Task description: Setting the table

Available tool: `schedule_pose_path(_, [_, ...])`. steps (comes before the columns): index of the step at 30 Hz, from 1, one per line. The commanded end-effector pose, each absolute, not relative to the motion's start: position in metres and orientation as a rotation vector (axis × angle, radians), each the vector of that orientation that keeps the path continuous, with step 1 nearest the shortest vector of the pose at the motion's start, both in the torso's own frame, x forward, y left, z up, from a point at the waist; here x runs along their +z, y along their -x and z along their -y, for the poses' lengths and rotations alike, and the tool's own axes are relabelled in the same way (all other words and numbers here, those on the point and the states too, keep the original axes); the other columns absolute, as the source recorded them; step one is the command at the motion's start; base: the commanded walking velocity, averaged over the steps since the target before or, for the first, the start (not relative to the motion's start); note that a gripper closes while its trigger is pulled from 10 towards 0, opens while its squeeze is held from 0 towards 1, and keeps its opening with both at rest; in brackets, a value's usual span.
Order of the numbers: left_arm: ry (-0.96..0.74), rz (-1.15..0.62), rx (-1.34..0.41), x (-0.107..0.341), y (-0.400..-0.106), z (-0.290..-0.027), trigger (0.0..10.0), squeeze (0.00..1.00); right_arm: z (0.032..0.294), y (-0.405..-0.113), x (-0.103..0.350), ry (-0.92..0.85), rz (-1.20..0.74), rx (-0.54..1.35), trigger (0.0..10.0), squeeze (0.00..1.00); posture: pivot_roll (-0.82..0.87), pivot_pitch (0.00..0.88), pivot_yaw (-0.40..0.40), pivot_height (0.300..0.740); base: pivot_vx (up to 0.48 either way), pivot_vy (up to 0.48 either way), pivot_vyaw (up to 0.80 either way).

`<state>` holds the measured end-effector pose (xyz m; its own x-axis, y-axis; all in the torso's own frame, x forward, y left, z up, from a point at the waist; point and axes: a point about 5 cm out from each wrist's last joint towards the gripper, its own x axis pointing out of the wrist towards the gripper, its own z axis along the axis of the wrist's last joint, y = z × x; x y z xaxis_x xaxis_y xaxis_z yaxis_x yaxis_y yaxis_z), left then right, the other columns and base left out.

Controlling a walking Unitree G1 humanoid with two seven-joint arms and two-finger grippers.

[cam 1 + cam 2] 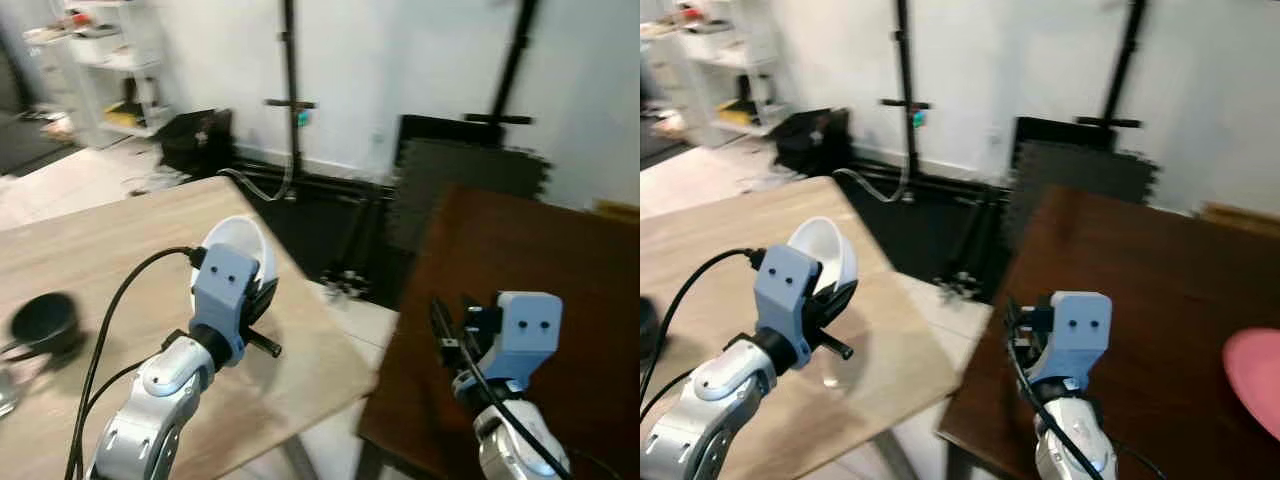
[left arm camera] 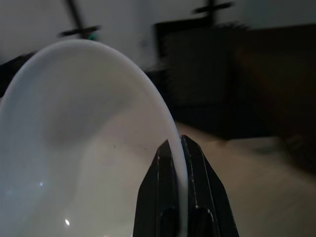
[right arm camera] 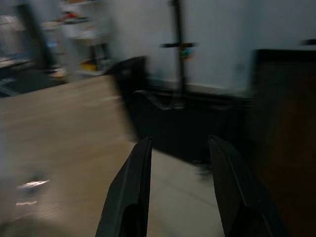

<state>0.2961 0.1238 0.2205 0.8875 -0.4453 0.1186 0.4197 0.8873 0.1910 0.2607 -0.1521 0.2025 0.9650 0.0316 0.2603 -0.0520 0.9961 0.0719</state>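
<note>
Between two tables, a pale one [image 1: 90, 250] on the left and a dark one [image 1: 1160, 290] on the right, the robot stands with both arms raised before it. The left gripper [image 2: 177, 148] has its two black fingers [image 2: 200, 173] pressed together on the rim of a white bowl [image 1: 240, 250], one finger inside the rim and one outside, as the left wrist view shows. The bowl is tipped on edge and held in the air above the near right part of the pale table, close to that table's right edge and not resting on it. The right gripper [image 3: 180, 148] hangs with its fingers spread and nothing between them, pointing left toward the gap of floor [image 1: 350, 310] between the tables, above the dark table's near left part. A dark mug [image 1: 45, 322] stands far to the left on the pale table, near the picture's edge, well apart from the bowl. A pink plate [image 1: 1255, 378] lies at the right side of the dark table, partly cut off by the frame. The views are somewhat blurred.

Progress, as a judgement: if the dark table is the one being set, one piece is laid there and the bowl is in transit toward it. Left to do: carry the bowl across, set it down level, release it, then fetch whatever else remains, perhaps the mug.
</note>
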Motion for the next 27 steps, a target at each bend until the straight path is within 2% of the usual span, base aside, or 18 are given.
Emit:
schedule_pose_path(1, [-0.181, 0.171, -0.438, 0.221, -0.294, -0.128, 10.0, 0.00, 0.148, -0.260, 0.199, -0.083, 0.245, 0.052, 10.0, 0.00, 0.01, 0.055, 0.049, 0.740, 0.000, 0.000, 0.80])
schedule_pose_path(11, [-0.200, 0.196, -0.475, 0.225, -0.293, -0.123, 10.0, 0.00, 0.151, -0.260, 0.199, -0.094, 0.246, 0.030, 10.0, 0.00, 0.01, 0.054, 0.050, 0.740, 0.000, 0.000, 0.80])
schedule_pose_path(20, [-0.300, 0.223, -0.491, 0.230, -0.298, -0.122, 10.0, 0.00, 0.154, -0.262, 0.200, -0.122, 0.250, -0.001, 10.0, 0.00, 0.01, 0.050, 0.052, 0.740, 0.000, 0.000, 0.00])
schedule_pose_path(27, [-0.298, 0.252, -0.489, 0.237, -0.301, -0.121, 10.0, 0.00, 0.155, -0.263, 0.199, -0.121, 0.251, -0.004, 10.0, 0.00, 0.00, 0.050, 0.056, 0.740, 0.000, 0.000, 0.00])
